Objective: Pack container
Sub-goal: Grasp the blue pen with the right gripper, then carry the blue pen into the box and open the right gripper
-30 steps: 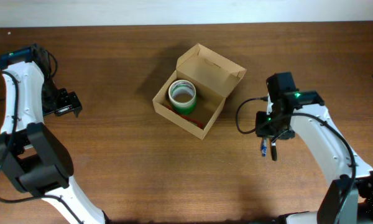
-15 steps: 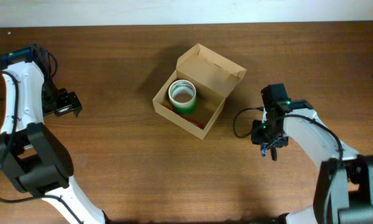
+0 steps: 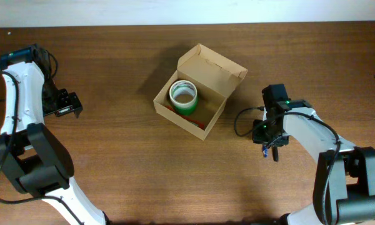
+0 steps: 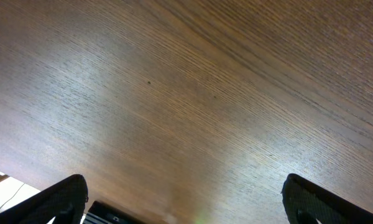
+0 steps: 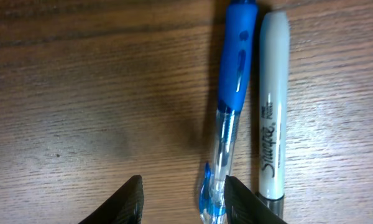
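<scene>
The container (image 3: 207, 70), a tan cardboard box with its flap lid open, sits mid-table and holds a green tape roll (image 3: 183, 95) and something red (image 3: 197, 123). A blue pen (image 5: 234, 93) and a grey Sharpie marker (image 5: 272, 106) lie side by side on the table to the box's right; the blue pen (image 3: 264, 150) and the marker (image 3: 275, 154) also show in the overhead view. My right gripper (image 5: 183, 202) is open just above them, with the pen's clip end between the fingers next to the right finger (image 5: 239, 198). In the overhead view my right gripper (image 3: 269, 142) is over the pens. My left gripper (image 4: 186, 205) is open and empty.
My left gripper (image 3: 66, 104) hangs over bare wood at the far left, well away from the box. The brown wooden table (image 3: 125, 162) runs to a pale wall at the back edge.
My right arm has moved down over the two pens. The left arm, box and tape roll have not moved.
</scene>
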